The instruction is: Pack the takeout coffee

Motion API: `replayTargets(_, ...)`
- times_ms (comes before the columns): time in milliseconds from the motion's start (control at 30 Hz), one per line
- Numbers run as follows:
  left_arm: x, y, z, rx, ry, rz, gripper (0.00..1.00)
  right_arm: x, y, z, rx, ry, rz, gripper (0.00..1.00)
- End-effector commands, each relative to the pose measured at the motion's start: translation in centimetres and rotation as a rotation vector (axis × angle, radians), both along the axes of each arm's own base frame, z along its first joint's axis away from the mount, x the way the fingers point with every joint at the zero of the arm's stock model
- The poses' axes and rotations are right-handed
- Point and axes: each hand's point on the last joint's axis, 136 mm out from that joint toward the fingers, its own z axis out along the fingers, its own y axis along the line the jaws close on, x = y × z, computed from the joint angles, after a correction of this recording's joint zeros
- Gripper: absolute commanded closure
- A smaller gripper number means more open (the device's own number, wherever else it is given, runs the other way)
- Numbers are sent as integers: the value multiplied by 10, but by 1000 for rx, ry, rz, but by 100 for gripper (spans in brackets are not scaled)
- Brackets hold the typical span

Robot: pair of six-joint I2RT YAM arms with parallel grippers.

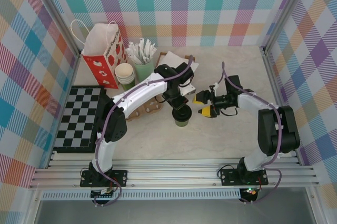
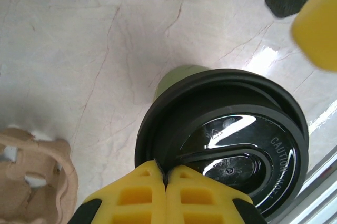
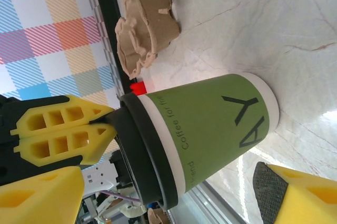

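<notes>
**Left gripper pinched closed and pointing down, right gripper spread wide beside it.**

In the top view the left arm (image 1: pixel 139 91) rises from its base at 7 o'clock, bends at the elbow and stretches its white forearm toward 2 o'clock. Its black wrist then turns down, so the left gripper (image 1: pixel 181 107) points downward near the centre. Its yellow fingers (image 2: pixel 142 195) lie pressed together, the tips meeting with no gap. The right arm (image 1: pixel 276 129) stands up from its base at 5 o'clock, folds at a high elbow and reaches toward 10 o'clock. The right gripper (image 1: pixel 204 105) sits just at 3 o'clock of the left one, level and aimed at it. Its jaws are wide apart, and its yellow fingers (image 3: pixel 37 195) show at the lower corners of its own wrist view.
</notes>
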Motion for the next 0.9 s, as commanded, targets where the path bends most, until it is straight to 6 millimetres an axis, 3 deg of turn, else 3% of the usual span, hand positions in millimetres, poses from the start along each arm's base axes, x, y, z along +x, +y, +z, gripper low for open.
replayTargets(0,-7,-3,9,-8,-44,-72,100,-5,4,-3,34,21,38,21)
replayTargets(433,-8,-3,1,-2,-37,-55,100,-12,22,-22,32,58,93,36)
replayTargets(600,-12,-4,-4,-14,-19,-40,100,-12,19,-43,-30,99,61,39)
replayTargets(867,-34,0,-44,-40,100,52,100,-35,10,-85,-125,187,46,41)
